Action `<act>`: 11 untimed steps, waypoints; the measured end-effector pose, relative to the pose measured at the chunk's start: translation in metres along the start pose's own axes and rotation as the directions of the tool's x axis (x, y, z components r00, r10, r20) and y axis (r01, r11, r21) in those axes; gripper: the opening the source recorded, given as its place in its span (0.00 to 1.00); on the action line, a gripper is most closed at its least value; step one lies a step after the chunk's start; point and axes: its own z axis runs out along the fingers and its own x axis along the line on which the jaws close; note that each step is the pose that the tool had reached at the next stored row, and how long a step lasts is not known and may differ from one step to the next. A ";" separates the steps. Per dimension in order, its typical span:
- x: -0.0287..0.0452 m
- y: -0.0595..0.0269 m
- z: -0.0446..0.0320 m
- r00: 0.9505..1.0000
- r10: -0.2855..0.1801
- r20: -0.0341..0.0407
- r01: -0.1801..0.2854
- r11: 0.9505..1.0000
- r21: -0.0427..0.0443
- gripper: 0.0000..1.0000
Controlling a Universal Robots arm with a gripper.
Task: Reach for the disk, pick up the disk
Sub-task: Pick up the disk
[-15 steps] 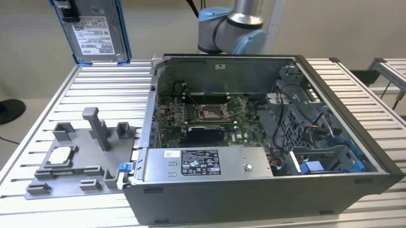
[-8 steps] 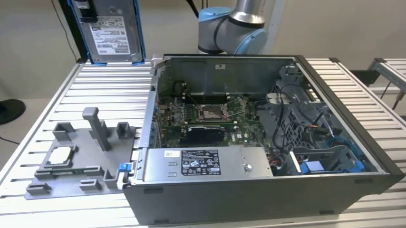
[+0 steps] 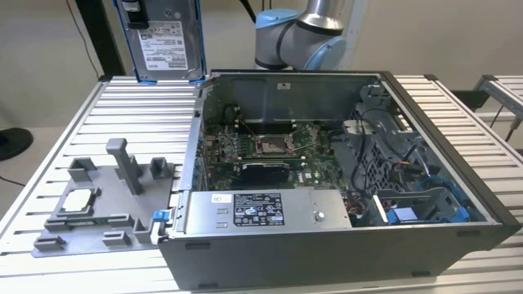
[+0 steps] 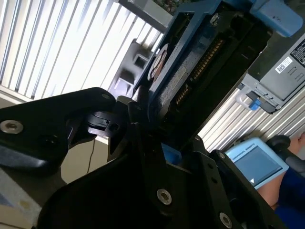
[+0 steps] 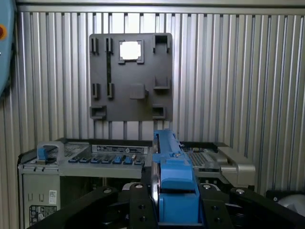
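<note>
Your gripper (image 5: pixel 174 212) is clamped on the disk (image 5: pixel 172 183). In the first wrist view its black fingers (image 5: pixel 138 205) press against the blue frame from both sides, and the disk stands edge-on between them. The second wrist view shows the same grip from below: the gripper (image 4: pixel 152 136) is closed at one end of the disk (image 4: pixel 190 71), and the disk's dark underside and blue frame slant away from it.

In the exterior view, you see the disk (image 3: pixel 168 43) upright with its white label facing the camera. It is raised at the top of the picture, to the exterior view's left of the arm (image 3: pixel 307 30) and beyond the far corner of the open case (image 3: pixel 327 251).

The power supply (image 3: pixel 261 208) sits inside the case along its near wall. On the slatted table (image 3: pixel 139 116), to the exterior view's left of the case, lies the grey fixture (image 3: pixel 98 211), with the chip (image 3: pixel 78 199) in one of its pockets.
</note>
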 end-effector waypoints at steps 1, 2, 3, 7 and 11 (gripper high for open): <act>0.0000 -0.0032 0.0000 1.000 0.000 0.000 0.000 1.000 0.000 0.00; 0.0000 -0.0068 0.0000 1.000 0.000 0.000 0.000 1.000 0.000 0.00; 0.0000 -0.0099 0.0001 1.000 0.000 0.000 0.000 1.000 0.000 0.00; -0.0001 -0.0230 0.0002 1.000 0.000 0.000 0.000 1.000 0.000 0.00; -0.0001 -0.0349 0.0003 1.000 0.000 0.000 0.000 1.000 0.000 0.00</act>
